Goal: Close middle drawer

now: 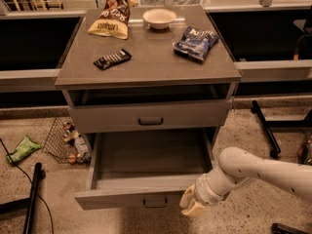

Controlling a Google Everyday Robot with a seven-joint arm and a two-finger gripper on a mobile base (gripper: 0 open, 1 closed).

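Note:
The middle drawer is a wide grey drawer with a small dark loop handle. It is pulled far out and its inside is bare. The like grey drawer above it, nearest the tabletop, stands slightly out. The lowest drawer is hidden under the open one. My gripper, cream-coloured on a white arm, sits low at the right end of the middle drawer's front panel, just in front of it. I cannot tell whether it touches the panel.
On the tabletop lie a yellow chip bag, a white bowl, a blue chip bag and a dark snack bar. A wire basket, a green packet and a black pole are at the left. A black chair leg stands at the right.

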